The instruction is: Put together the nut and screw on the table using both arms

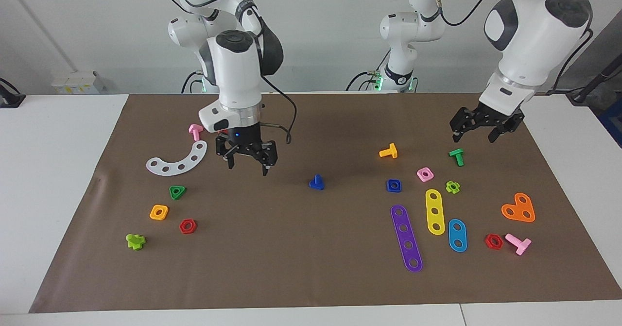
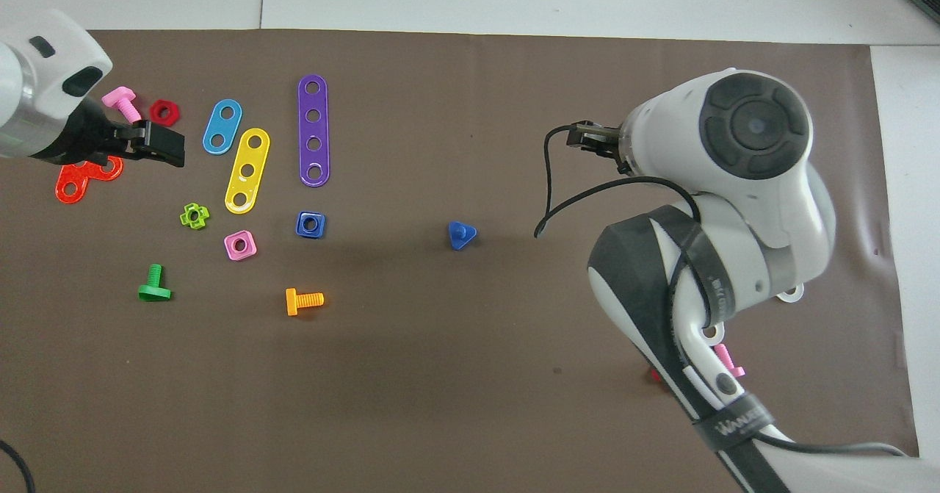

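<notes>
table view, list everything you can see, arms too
screw: 1, dark blue, mid-paper
nut: 1, dark blue, toward left arm's end
other screws: 5; orange, green, pink at left arm's end; pink, lime at right arm's end
other nuts: 6; pink, lime, red at left arm's end; green, orange, red at right arm's end
strips: 4; purple, yellow, blue at left arm's end; white curved at right arm's end
heart plate: 1, orange, left arm's end
paper sheet: 1, brown, on white table
left gripper: open, raised by green screw
right gripper: open, raised beside white strip
</notes>
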